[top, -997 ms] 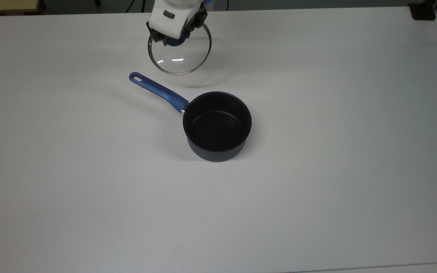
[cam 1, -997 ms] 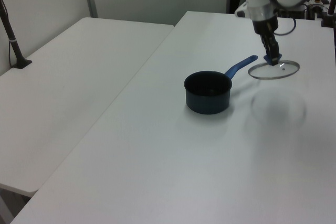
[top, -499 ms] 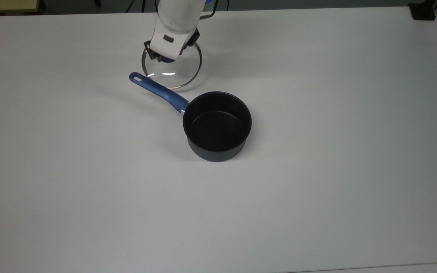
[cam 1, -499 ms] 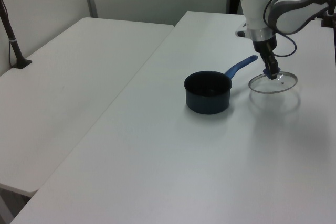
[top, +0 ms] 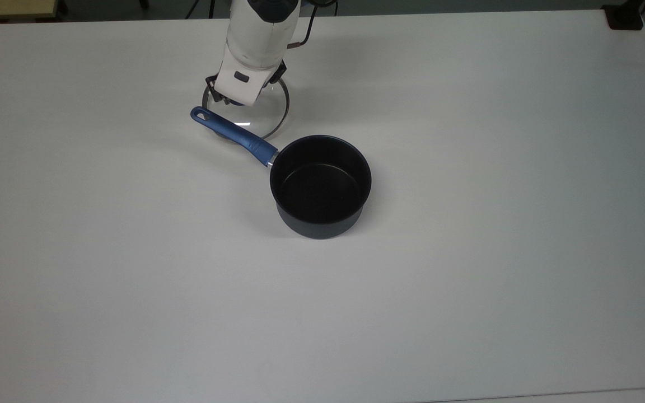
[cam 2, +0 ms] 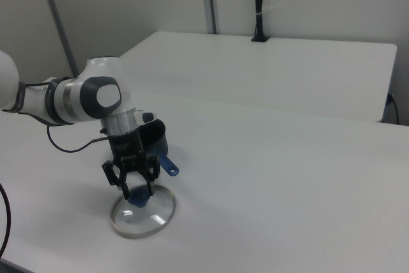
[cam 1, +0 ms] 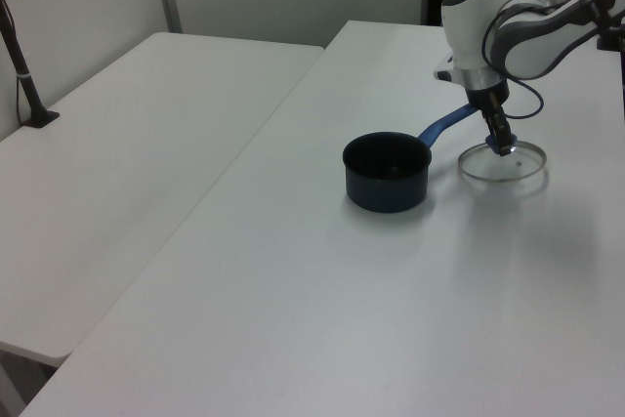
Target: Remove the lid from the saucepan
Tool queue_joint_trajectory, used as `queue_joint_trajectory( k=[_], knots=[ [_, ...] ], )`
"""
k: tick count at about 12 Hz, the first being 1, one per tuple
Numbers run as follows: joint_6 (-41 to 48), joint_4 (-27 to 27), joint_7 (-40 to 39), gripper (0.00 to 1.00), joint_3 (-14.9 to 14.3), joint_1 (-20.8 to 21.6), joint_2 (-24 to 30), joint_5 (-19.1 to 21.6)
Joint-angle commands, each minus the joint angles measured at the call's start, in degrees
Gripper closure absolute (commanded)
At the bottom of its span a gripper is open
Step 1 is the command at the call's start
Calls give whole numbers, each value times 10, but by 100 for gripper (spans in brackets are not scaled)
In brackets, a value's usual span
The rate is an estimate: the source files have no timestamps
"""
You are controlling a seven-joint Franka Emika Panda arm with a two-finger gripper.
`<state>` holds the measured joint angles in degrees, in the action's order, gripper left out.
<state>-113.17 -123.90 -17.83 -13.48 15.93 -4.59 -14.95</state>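
Note:
The saucepan (top: 321, 187) stands open near the table's middle, dark navy with a black inside; its long blue handle (top: 233, 133) points to the top view's upper left. The clear glass lid (top: 266, 115) lies low beside that handle, at or just above the tabletop. My gripper (top: 237, 102) points down over the lid's centre, shut on its blue knob (cam 2: 137, 201). The left view has the lid (cam 1: 515, 169) right of the saucepan (cam 1: 387, 173), with the gripper (cam 1: 501, 146) on it. In the right view the gripper (cam 2: 137, 194) straddles the knob above the lid (cam 2: 143, 217).
The white table (top: 468, 252) spreads wide around the pan. A second white table (cam 1: 146, 124) stands alongside on the left view's left. A black post (cam 1: 24, 85) rises at that table's far edge. A cable (cam 2: 70, 148) hangs off the arm.
The gripper has carried the lid down and toward the saucepan handle, from hanging tilted above the table to sitting low beside the handle. The saucepan has not moved.

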Motion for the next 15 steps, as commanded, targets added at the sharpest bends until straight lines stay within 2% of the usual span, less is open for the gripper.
queue_joint_trajectory(
  k=[1, 3, 4, 5, 7, 8, 9, 10, 12, 15],
  knots=[
    [-18, -4, 17, 23, 1, -3, -6, -8],
    [-16, -3, 17, 23, 4, -2, -5, -7],
    [-4, 2, 18, 15, 6, -2, 1, -1],
    [29, 32, 31, 0, 9, 1, 7, 9],
    [123, 119, 54, 0, 28, -14, 26, 63],
    [166, 171, 57, 0, 28, -28, 27, 84],
    [196, 215, 60, 0, 28, -37, 28, 97],
    [207, 247, 99, 0, 28, -55, 31, 100],
    [200, 276, 216, 0, 28, -70, 31, 91],
    [197, 289, 229, 0, 49, -104, 31, 88]
  ],
)
